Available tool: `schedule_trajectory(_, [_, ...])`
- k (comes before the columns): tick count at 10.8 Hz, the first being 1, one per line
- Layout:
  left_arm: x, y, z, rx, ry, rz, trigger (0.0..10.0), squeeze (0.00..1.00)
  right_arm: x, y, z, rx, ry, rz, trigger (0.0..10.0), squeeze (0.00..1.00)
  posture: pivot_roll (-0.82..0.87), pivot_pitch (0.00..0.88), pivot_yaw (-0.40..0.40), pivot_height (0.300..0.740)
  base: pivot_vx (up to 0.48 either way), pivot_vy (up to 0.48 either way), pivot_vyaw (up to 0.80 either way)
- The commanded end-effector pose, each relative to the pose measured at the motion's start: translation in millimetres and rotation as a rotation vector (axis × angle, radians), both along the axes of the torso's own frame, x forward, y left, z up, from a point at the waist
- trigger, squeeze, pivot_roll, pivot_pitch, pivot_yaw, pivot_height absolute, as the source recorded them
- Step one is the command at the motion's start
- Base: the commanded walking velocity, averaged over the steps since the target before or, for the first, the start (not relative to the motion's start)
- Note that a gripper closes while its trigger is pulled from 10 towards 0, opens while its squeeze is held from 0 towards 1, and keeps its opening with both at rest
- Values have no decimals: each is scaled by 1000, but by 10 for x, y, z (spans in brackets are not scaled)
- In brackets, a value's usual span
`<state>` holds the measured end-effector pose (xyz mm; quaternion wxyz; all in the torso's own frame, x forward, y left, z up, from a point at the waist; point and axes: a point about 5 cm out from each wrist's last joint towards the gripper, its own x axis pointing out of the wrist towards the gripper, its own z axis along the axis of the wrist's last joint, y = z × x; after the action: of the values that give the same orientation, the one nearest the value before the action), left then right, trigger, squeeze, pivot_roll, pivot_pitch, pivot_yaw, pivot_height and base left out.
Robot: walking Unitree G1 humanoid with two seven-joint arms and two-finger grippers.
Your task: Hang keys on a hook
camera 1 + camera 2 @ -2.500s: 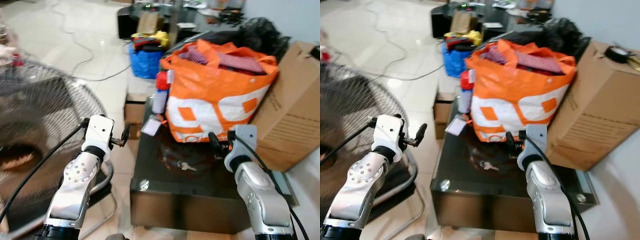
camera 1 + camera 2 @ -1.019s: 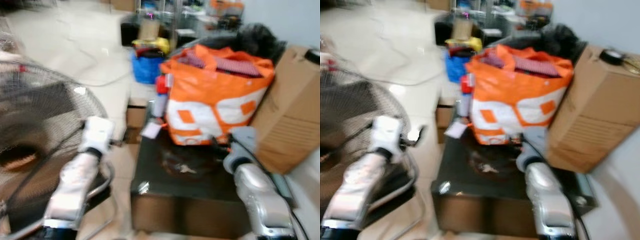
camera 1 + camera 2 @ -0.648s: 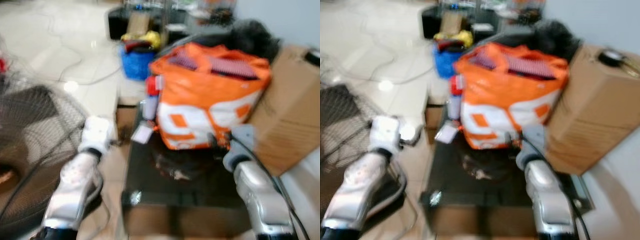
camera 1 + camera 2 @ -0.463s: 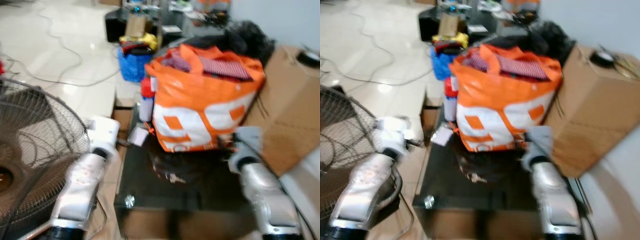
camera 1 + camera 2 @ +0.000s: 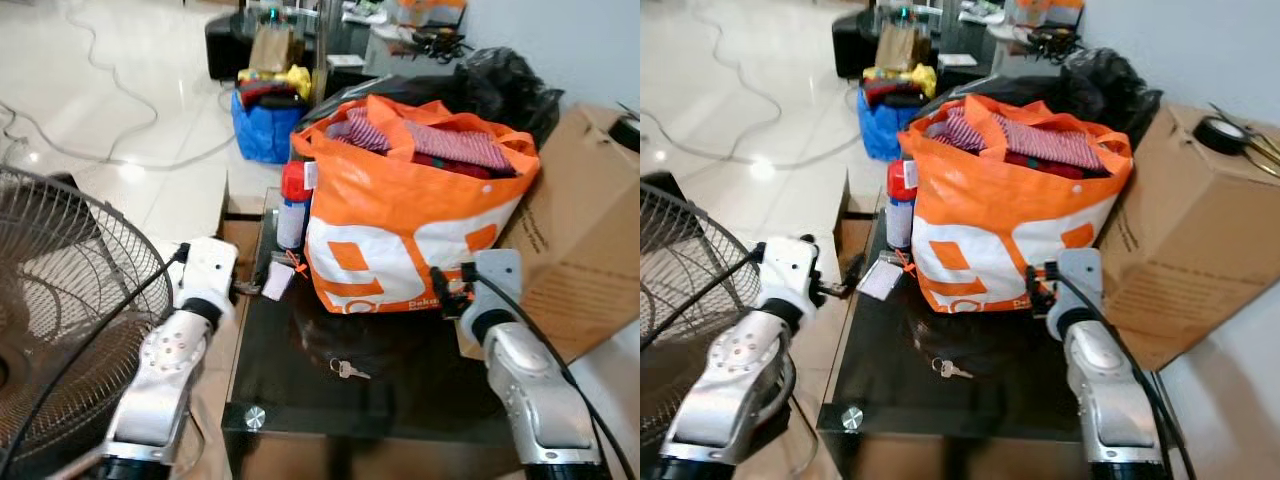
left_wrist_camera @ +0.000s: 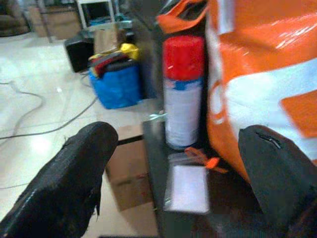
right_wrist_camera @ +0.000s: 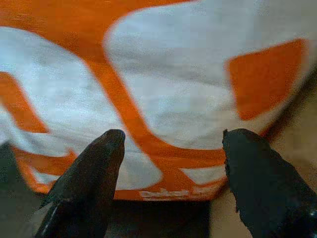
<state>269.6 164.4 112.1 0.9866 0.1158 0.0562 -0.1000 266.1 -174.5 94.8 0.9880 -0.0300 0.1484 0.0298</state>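
A round black wire-grille floor fan (image 5: 60, 310) looms at the robot's left, and a big brown cardboard box (image 5: 585, 240) sits on the right. Between them stands the low black glossy worktop (image 5: 420, 385), and on it a bulging orange-and-white plastic shopping bag (image 5: 410, 225) stuffed with striped cloth. Tucked against the bag's left side is a white spray can with a red cap (image 6: 183, 91), a small clear plastic tag (image 6: 187, 188) lying just in front of it. The left pincer (image 6: 183, 183) hovers at the worktop's left edge, fingers spread wide and empty. The right pincer (image 7: 171, 168) faces the bag's lower front, also wide open. The small silver keys (image 5: 347, 370) lie loose on the worktop, between both arms.
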Motion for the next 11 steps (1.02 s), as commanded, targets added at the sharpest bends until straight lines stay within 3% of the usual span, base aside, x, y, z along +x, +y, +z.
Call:
schedule_trajectory(1, [-11, -7, -24, 13, 5, 0, 10000, 0, 4, -34, 3, -3, -4, -7, 10000, 0, 62, 0, -121, 740, 0, 0, 0])
schedule_trajectory(3, [-2, -8, -15, 39, 6, -33, 10000, 0, 48, -23, -20, 6, 2, 2, 10000, 0, 65, 0, -102, 740, 0, 0, 0])
schedule_trajectory(5, [44, -15, 37, 87, -3, -148, 10000, 0, 48, 109, -137, 12, 47, 89, 10000, 0, 50, 0, -39, 740, 0, 0, 0])
schedule_trajectory(6, [46, -20, 51, 111, 2, -192, 10000, 0, 43, 137, -168, 7, 59, 103, 10000, 106, 43, 0, -20, 740, 0, 0, 0])
schedule_trajectory(7, [13, -1, 39, 160, 32, -290, 10000, 0, 36, 241, -241, 22, 83, 110, 10000, 1000, 11, 0, 39, 740, 0, 0, 0])
schedule_trajectory(9, [-79, 21, 39, 193, 84, -442, 10000, 0, -9, 432, -350, 23, 135, 105, 10000, 1000, -35, 0, 96, 740, 0, 0, 0])
schedule_trajectory(11, [-166, -112, -3, 188, 153, -655, 10000, 0, 4, 472, -501, -58, 164, 107, 10000, 1000, -61, 0, 115, 740, 0, 0, 0])
